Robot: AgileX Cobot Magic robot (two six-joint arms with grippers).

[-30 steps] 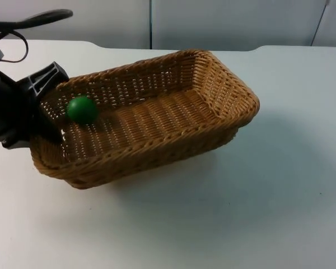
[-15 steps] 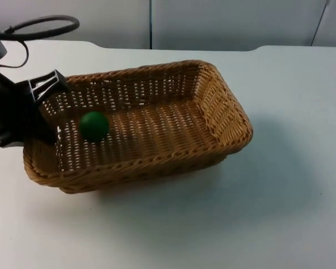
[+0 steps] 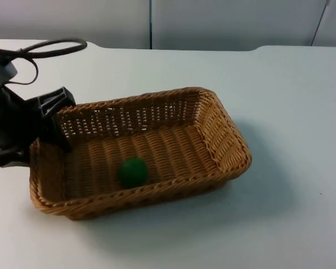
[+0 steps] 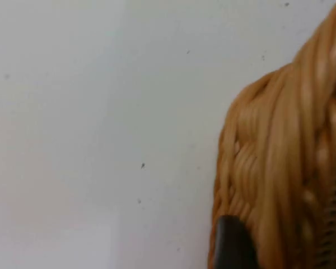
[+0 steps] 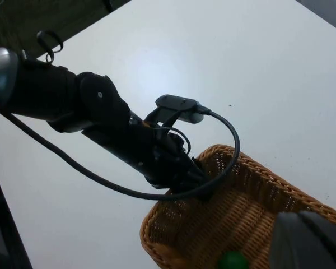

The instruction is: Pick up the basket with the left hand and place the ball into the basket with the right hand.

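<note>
A woven wicker basket (image 3: 231,136) lies lengthwise across the middle of the white table and casts a soft shadow in front and to the right. The green ball (image 3: 133,172) rests inside it, against the front wall, left of centre. My left gripper (image 3: 49,130) is opening at the rim of the basket's left end. The left wrist view brings the rim (image 4: 280,140) close up, with one black fingertip (image 4: 232,244) against it. My right gripper (image 5: 309,242) hangs high above the basket (image 5: 252,196), looking down on the left arm and the ball (image 5: 233,261).
The table top (image 3: 291,101) is bare white to the right of the basket and behind it. A grey partition wall (image 3: 224,22) closes the far edge. The left arm (image 5: 101,123) reaches over the table's left part.
The basket has come down and toward the front and now sits more level. The ball has rolled from the left end to the front wall near the middle.
</note>
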